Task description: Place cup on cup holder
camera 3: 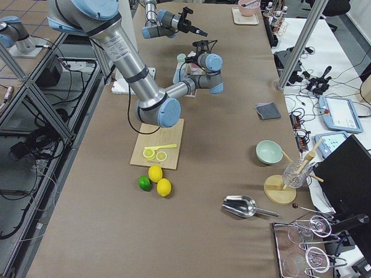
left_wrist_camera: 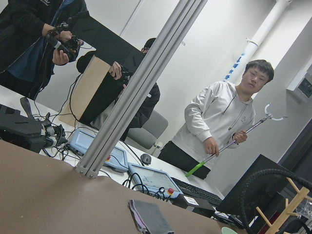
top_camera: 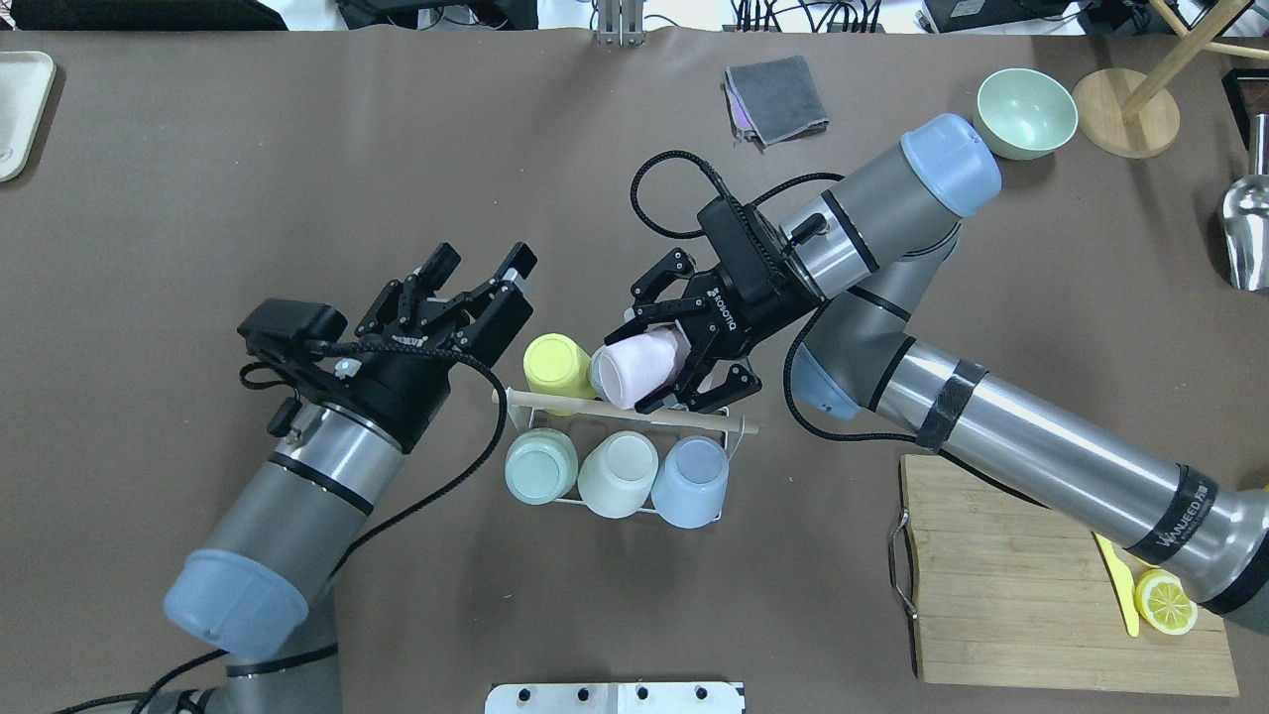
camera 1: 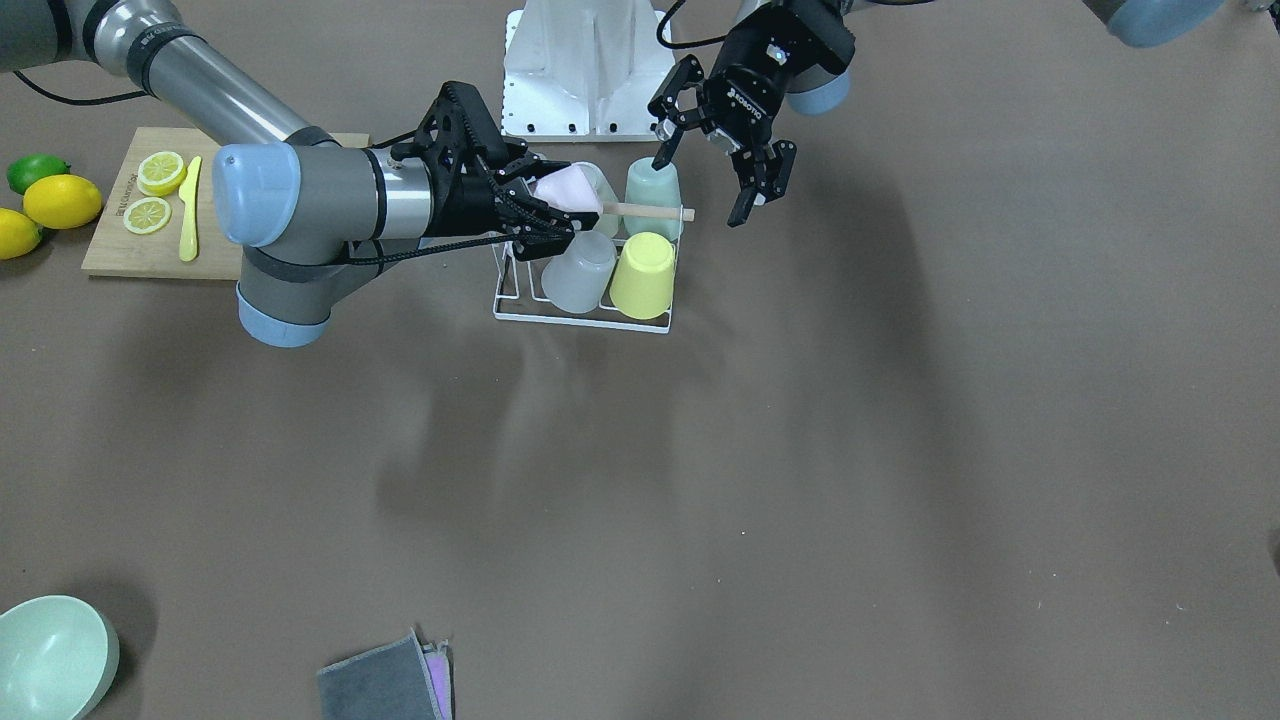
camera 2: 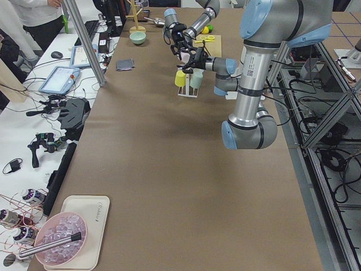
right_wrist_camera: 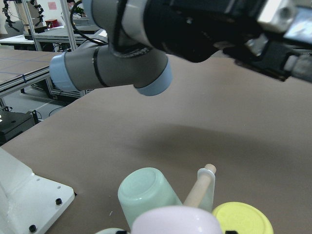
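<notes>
The white wire cup holder (top_camera: 736,424) with a wooden rod (top_camera: 555,401) stands mid-table. It holds upturned mint (top_camera: 540,466), cream (top_camera: 617,473), blue (top_camera: 691,481) and yellow (top_camera: 557,365) cups, and a translucent one (camera 1: 580,272). My right gripper (top_camera: 634,372) is shut on a pink cup (top_camera: 654,359), tilted on its side just above the rack's far row, beside the yellow cup. The pink cup also shows in the front view (camera 1: 565,190). My left gripper (top_camera: 486,260) is open and empty, just left of the rack, raised off the table. It also shows in the front view (camera 1: 700,190).
A wooden cutting board (top_camera: 1021,585) with lemon slices and a yellow knife lies at my right. Lemons and a lime (camera 1: 45,200) sit beyond it. A green bowl (top_camera: 1026,111) and a grey cloth (top_camera: 778,94) lie at the far side.
</notes>
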